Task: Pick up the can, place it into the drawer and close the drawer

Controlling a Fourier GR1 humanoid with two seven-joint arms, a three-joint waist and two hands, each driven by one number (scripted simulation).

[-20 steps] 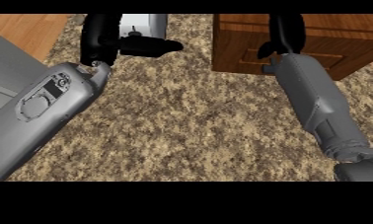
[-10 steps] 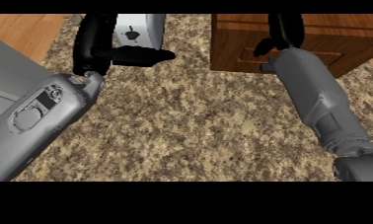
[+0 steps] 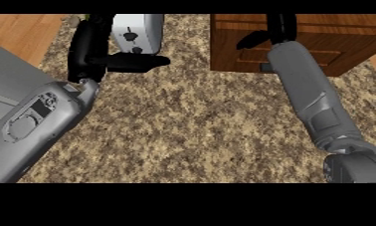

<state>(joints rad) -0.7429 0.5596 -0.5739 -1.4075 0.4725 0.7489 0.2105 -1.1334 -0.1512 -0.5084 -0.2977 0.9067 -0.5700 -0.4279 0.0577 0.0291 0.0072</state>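
Observation:
No can shows plainly; a small green speck [image 3: 79, 17] peeks out at the top edge behind my left hand, and I cannot tell what it is. My left hand [image 3: 89, 46] stands open at the upper left, fingers straight up and thumb [image 3: 140, 61] pointing right in front of a white toaster. The wooden drawer unit [image 3: 330, 46] fills the upper right. My right hand [image 3: 277, 26] rises over its left part, cut off by the top edge, thumb [image 3: 251, 40] out to the left. I cannot tell whether the drawer is open.
A white toaster [image 3: 140, 33] stands at the back, just right of my left hand. The speckled stone counter [image 3: 191, 120] spreads across the middle. Wooden floor [image 3: 26, 33] shows past the counter's left edge.
My left hand and forearm have drifted left and slightly toward me, the thumb sliding down across the toaster's front. The right arm has also shifted a little left.

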